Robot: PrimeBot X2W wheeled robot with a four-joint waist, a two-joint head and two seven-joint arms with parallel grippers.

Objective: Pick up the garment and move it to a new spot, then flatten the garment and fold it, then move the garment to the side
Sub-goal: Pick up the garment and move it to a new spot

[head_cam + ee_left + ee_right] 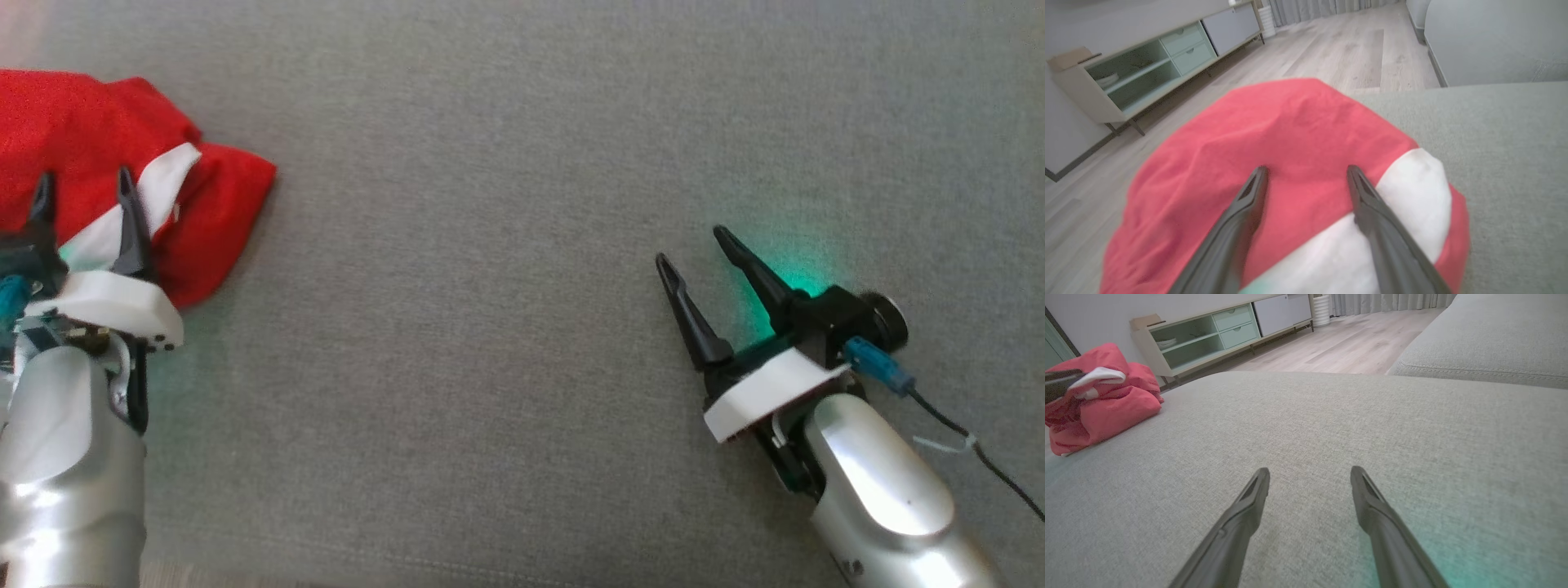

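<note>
The garment (220,220) lies bunched at the far left of the grey cushion, red with a white sleeve patch (167,184) on top; its print and tag are hidden. My left gripper (84,181) hangs open just over the pile, one finger over red cloth and the other over the white patch (1412,196), holding nothing. In the left wrist view the red cloth (1290,122) spreads under both fingers of that gripper (1307,169). My right gripper (691,245) stands open over bare cushion, well to the right of the garment (1106,408), and its wrist view shows that gripper (1310,470) with nothing between the fingers.
The grey sofa cushion (490,367) stretches wide between the arms. The garment sits near the cushion's edge, with wooden floor (1351,45) beyond. A low sideboard (1147,69) stands against the wall. A second sofa cushion (1486,335) lies at the right.
</note>
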